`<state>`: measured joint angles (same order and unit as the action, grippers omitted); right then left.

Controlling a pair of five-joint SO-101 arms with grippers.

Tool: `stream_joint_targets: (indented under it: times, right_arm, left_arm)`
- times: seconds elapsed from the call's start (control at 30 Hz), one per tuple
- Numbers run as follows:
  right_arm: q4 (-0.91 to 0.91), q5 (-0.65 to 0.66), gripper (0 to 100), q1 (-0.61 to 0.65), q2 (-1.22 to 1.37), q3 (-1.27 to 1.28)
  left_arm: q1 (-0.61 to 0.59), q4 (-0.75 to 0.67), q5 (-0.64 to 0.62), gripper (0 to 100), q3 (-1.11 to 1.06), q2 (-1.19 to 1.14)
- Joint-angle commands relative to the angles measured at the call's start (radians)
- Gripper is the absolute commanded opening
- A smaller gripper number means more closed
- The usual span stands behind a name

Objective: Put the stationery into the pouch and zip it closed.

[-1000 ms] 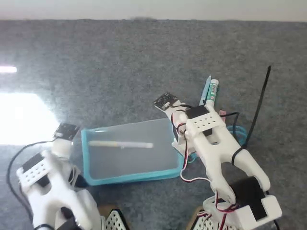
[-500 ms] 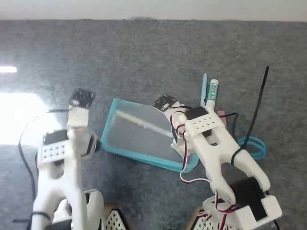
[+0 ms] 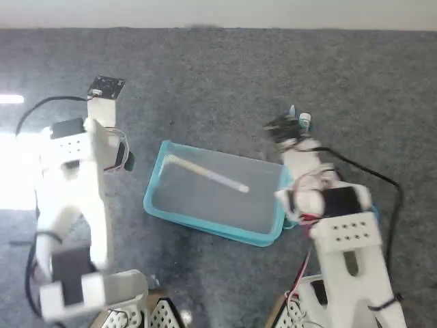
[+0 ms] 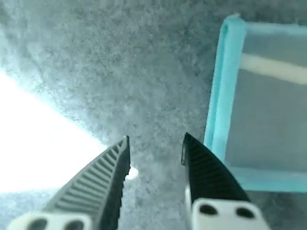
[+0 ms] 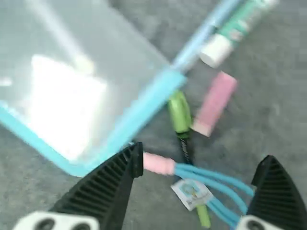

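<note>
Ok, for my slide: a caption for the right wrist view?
Open right gripper above the pouch corner and pink eraser.

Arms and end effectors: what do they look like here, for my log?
Both arms, left arm and right arm, are white plastic shells with black motor blocks and rows of small holes. Black cables loop off each; the right also carries red wiring. The left end effector and right end effector have dark, ribbed, pointed fingers on white bases.
</note>
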<state>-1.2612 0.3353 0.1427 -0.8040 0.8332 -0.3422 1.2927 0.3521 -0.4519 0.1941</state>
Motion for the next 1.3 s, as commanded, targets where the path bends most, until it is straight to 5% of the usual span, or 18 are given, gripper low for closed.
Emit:
stream_joint_targets:
  times: [0.0, 0.1, 0.37, 0.83, 1.27]
  right_arm:
    - [-0.013, 0.011, 36.9, -0.113, 0.044, -0.023]
    - [-0.001, -0.017, 36.9, -0.128, 0.140, -0.025]
    - [0.016, -0.025, 36.9, -0.018, 0.366, -0.069]
    - [0.045, -0.032, 36.9, 0.127, 0.409, -0.061]
    - [0.042, -0.034, 37.0, 0.165, 0.395, -0.061]
  left_arm:
    - [0.029, 0.040, 0.158, 16, -0.174, 0.339]
    - [0.121, 0.207, 0.308, 20, -0.309, 0.465]
    - [0.207, 0.339, 0.311, 23, -0.346, 0.468]
    - [0.285, -0.152, 0.127, 23, -0.504, 0.152]
    - [0.118, -0.361, 0.018, 21, -0.259, -0.144]
